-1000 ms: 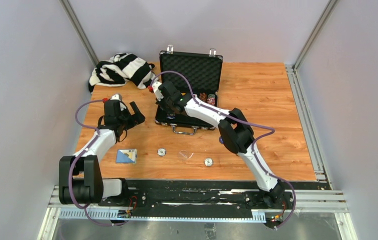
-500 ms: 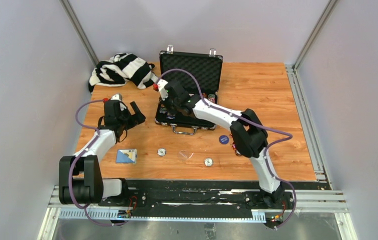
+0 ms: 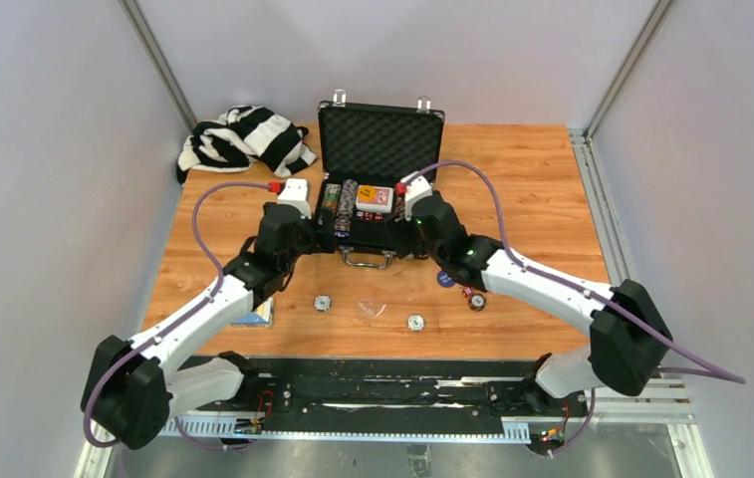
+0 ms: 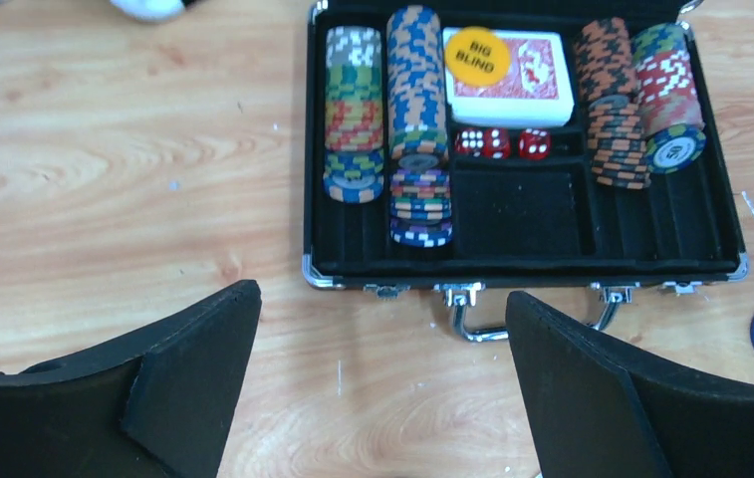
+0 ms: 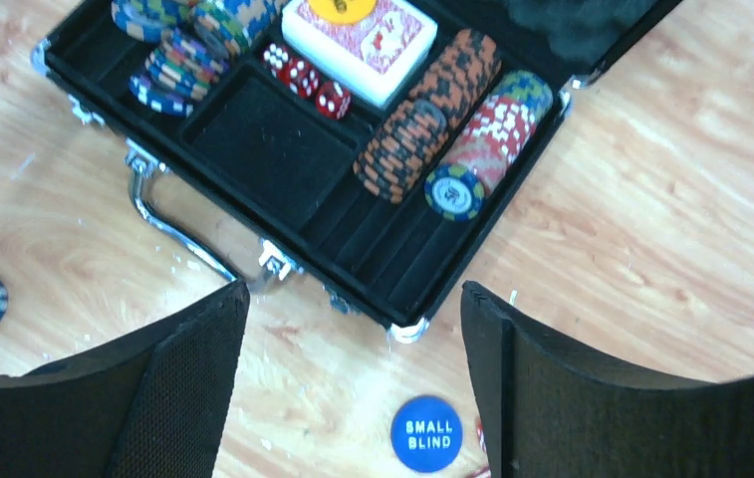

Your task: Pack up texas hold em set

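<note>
The briefcase (image 4: 522,211) lies open mid-table (image 3: 532,169), its lid upright, holding chips (image 4: 417,100), a card deck (image 4: 527,85), red dice (image 4: 497,142) and a yellow button (image 4: 477,55). My left gripper (image 4: 382,304) and right gripper (image 5: 353,294) hang just before it, both spread wide and empty. A blue button (image 5: 425,434) lies on the wood near the case's front right corner.

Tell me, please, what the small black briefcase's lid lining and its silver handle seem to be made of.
The lid lining: likely soft black foam, matte, with an egg-crate dimpled surface. The silver handle: apparently polished metal, a thin bent rod with glints, possibly plated.
</note>
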`<state>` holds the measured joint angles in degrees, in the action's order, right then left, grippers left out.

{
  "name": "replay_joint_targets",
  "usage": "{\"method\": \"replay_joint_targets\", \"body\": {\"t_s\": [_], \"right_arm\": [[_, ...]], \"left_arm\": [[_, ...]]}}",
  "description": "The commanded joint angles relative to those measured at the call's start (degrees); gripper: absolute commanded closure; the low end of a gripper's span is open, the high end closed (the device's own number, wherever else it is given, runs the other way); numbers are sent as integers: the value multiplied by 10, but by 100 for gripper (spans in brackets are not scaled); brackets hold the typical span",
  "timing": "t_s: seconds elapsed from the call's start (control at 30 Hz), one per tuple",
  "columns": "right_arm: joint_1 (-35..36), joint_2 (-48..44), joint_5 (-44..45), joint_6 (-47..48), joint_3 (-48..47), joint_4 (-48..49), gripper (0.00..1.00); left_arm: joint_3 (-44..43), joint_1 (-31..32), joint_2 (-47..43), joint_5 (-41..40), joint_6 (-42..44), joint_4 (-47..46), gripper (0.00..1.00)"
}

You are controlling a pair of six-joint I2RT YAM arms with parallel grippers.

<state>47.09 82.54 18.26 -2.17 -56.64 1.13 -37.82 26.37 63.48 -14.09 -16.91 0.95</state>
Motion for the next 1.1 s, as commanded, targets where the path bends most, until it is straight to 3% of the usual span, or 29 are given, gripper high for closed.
{"method": "replay_joint_targets", "body": {"t_s": [0.0,0.13,0.33,0.5,0.7,1.07], "right_arm": [[-20,-35,-80,-66,45,-56,22],[-22,-83,-46,-89,99,-62,21],[-46,-106,-63,-116,108,-151,21],[-117,-155,-101,-134,153,-180,21],[-162,-206,-88,-134,175,-236,21],[-165,-234,-59,-219,234,-260,19]], "left_arm": [[-11,43,-19,-135,55,-19,2],[1,42,-11,-196,-46,-6,2],[-25,41,23,-173,-41,46,1],[-58,40,71,-93,-53,81,2],[-39,41,76,25,-66,21,2],[-56,42,99,72,-56,18,2]]}}
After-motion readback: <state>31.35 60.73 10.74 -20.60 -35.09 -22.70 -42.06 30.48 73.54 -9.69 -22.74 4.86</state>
